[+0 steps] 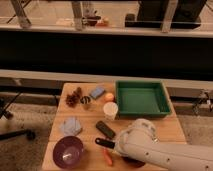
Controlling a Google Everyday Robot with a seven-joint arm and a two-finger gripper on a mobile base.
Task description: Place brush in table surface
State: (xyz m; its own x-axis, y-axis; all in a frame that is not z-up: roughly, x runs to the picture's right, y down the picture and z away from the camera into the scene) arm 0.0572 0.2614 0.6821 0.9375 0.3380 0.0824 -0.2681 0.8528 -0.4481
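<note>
My gripper (118, 146) is at the end of the white arm (155, 152), low over the front of the light wooden table surface (90, 117), and is mostly covered by the arm. A slim black piece (103, 143) sticks out to the left from under the arm's end. It looks like the brush handle, and no bristle head shows. I cannot tell whether it is held or lying on the table.
On the table are a purple bowl (68, 151), a grey cloth (71, 126), a flat black bar (105, 129), a cream cup (110, 110), an orange fruit (109, 97), a blue sponge (97, 92), a brown cluster (74, 98) and a green tray (142, 98). An orange item (108, 158) lies by the arm.
</note>
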